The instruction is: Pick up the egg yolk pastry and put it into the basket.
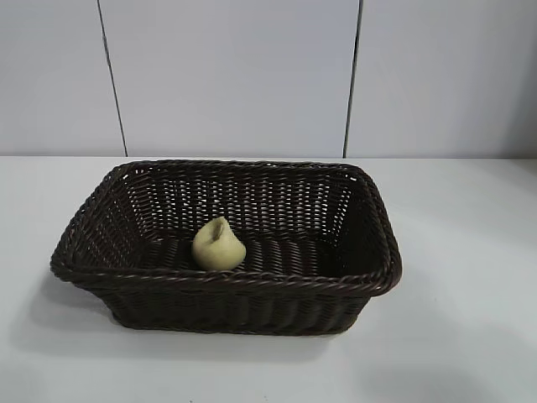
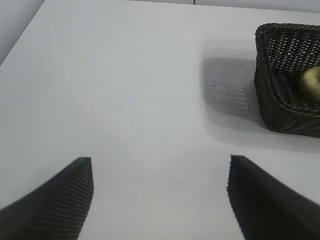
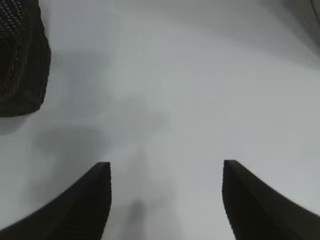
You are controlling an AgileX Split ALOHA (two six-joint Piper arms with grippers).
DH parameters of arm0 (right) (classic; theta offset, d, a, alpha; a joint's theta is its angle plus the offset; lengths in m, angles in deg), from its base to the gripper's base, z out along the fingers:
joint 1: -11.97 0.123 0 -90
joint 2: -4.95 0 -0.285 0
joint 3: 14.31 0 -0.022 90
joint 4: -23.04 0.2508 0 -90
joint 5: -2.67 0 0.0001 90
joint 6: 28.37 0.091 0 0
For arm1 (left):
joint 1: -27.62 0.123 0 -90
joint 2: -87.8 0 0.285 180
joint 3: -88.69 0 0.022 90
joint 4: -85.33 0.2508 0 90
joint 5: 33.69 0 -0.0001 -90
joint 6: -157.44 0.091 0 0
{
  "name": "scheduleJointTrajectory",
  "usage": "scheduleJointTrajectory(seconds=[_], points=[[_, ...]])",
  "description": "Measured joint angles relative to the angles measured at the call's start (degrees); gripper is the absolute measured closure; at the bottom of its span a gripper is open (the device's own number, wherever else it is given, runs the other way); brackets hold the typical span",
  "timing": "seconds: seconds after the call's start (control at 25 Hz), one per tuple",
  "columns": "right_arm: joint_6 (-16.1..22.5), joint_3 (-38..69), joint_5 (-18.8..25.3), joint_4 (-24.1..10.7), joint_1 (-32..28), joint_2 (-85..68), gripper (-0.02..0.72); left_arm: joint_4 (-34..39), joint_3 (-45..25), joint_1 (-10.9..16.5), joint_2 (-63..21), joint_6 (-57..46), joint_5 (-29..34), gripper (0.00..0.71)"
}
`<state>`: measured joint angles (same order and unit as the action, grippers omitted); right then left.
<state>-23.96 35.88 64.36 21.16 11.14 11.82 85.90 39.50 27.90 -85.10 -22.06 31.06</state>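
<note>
We see a plain test bench of the kind found in a robotics lab rather than a home or kitchen. The white table (image 1: 470, 252) is bare and matte, and behind it stand flat pale wall panels (image 1: 226, 75) split by thin dark seams, like a partition screen. A single dark woven basket (image 1: 252, 294) sits on the tabletop as a staged prop, and we find no household furnishings around it.

basket (image 1: 226, 290) walls ring the egg yolk pastry (image 1: 219, 245), open top, bare table (image 1: 470, 252) around
</note>
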Motion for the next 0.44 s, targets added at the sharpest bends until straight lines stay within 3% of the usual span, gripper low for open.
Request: scheduleJointTrajectory(seconds=[0.44], points=[[0.00, 0.00, 0.07, 0.39, 0.00, -0.05, 0.237, 0.00, 0.00, 0.00, 0.00, 0.00, 0.00, 0.169]])
